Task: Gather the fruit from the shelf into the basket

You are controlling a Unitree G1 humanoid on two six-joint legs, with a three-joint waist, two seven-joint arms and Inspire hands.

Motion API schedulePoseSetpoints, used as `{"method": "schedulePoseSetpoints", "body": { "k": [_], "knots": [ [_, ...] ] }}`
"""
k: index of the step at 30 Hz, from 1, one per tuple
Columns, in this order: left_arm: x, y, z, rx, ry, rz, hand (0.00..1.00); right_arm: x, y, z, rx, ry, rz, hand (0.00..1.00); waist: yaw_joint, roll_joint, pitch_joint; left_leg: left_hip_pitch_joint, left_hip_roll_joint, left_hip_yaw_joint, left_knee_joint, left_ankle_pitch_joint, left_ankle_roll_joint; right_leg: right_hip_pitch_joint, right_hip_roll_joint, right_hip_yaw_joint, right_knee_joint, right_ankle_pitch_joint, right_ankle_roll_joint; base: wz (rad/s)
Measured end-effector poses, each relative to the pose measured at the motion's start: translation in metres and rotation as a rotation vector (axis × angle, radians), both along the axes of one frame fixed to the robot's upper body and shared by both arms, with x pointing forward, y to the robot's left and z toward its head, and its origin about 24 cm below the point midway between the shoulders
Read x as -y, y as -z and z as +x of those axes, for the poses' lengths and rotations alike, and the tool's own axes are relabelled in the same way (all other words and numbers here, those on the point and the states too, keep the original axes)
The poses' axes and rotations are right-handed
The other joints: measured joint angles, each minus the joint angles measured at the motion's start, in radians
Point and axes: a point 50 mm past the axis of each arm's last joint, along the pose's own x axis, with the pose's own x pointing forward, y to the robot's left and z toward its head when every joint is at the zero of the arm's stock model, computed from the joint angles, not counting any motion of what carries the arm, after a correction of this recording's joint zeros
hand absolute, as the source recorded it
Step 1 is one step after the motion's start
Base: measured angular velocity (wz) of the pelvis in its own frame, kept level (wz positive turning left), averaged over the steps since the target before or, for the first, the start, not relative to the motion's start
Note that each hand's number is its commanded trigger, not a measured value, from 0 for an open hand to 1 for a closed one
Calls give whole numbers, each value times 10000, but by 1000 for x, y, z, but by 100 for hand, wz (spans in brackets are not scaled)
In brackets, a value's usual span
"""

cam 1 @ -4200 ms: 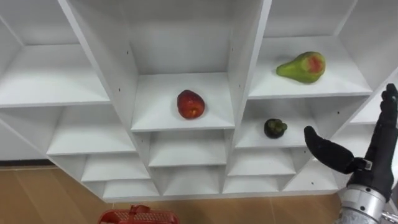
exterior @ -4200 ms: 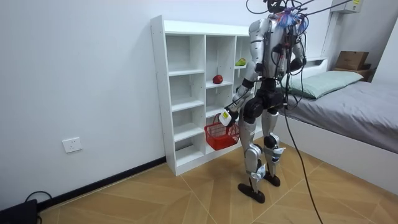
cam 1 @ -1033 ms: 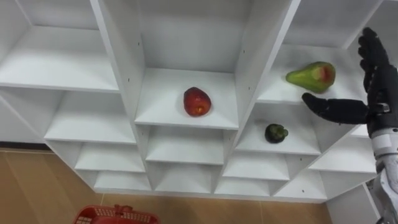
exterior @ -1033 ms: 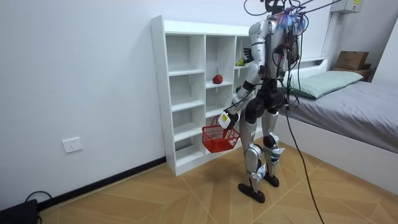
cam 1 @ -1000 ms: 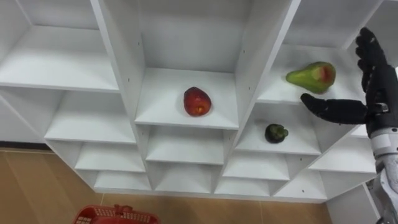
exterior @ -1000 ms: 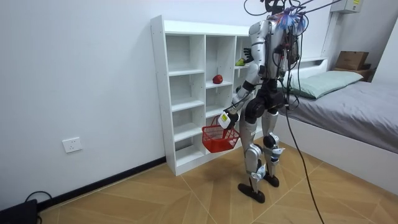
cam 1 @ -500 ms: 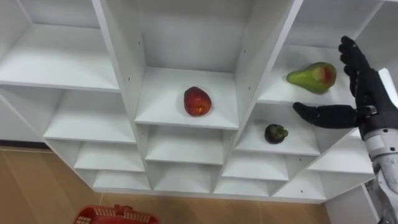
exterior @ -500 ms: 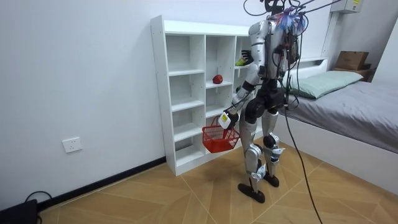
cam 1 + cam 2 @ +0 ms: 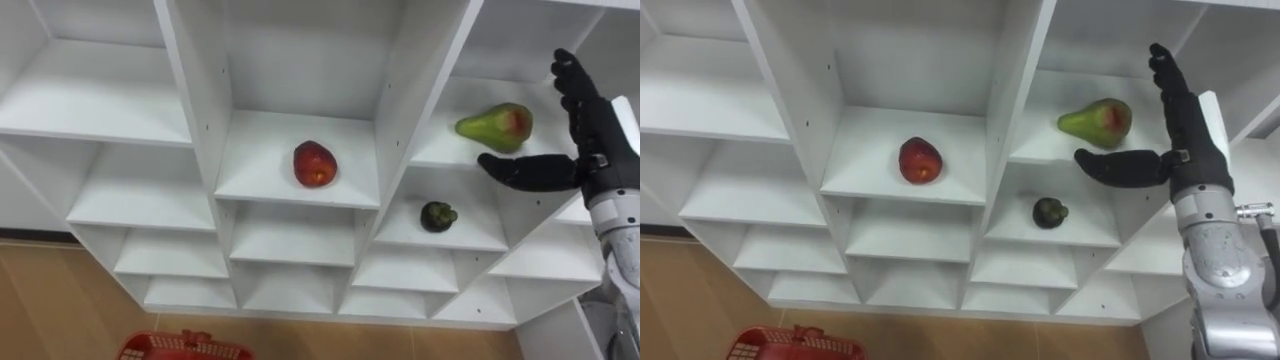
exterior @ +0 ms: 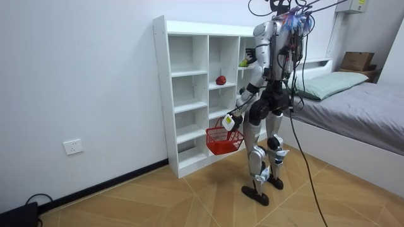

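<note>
Facing the closet (image 9: 400, 90) head-on. We stand right in front of it, with the bed (image 10: 353, 101) behind us on the room view's right.

Right hand (image 9: 600, 148) is up at the right column, level with the pear's shelf. Its fingers (image 9: 575, 85) are straight and point upward, and the thumb (image 9: 520, 170) is spread wide toward the left, so the hand is splayed and holds nothing. The thumb sits at the front edge of that shelf, just under the pear (image 9: 495, 125). The fingers are just to the pear's right, with a gap between hand and fruit.

The pear is green with a red patch and lies on its side near the front edge of its shelf. The apple (image 9: 314, 163) is red and sits mid-shelf in the centre column, at a lower level than the pear. A small dark green fruit (image 9: 438, 215) sits one compartment below the pear, about mid-shelf.

Left hand (image 10: 230, 120) hangs low by the thigh. It looks curled round the handle of the red basket (image 10: 224, 139), though it is small in the room view. The basket hangs clear of the floor in front of the closet's lower shelves, and its rim shows at the bottom edge of the eye views.
</note>
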Motion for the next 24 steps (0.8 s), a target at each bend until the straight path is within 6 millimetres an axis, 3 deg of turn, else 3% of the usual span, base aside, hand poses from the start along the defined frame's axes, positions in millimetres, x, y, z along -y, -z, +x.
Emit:
{"method": "schedulePoseSetpoints", "body": {
  "k": [11, 15, 24],
  "knots": [
    [2, 1, -1, -48, 64, -174, 100, 12, -11, 15, 337, 243, 845, 0, 29, 106, -4, -76, -29, -282, 15, 1, 2, -2, 0, -124, 4, 1, -1, 3],
    [2, 1, -1, -124, 67, -222, 100, 13, -10, 15, 231, 157, 833, 0, 118, 203, -11, -73, -28, -288, 15, 3, 2, -15, 2, -124, -4, 1, -1, 0],
    [1, 1, 1, -184, 50, -225, 100, 13, 0, 15, -369, -118, 914, 0, 364, 188, -16, -17, -26, -291, 29, 4, 4, 9, -9, -129, 3, 4, -6, -1]
  ]
}}
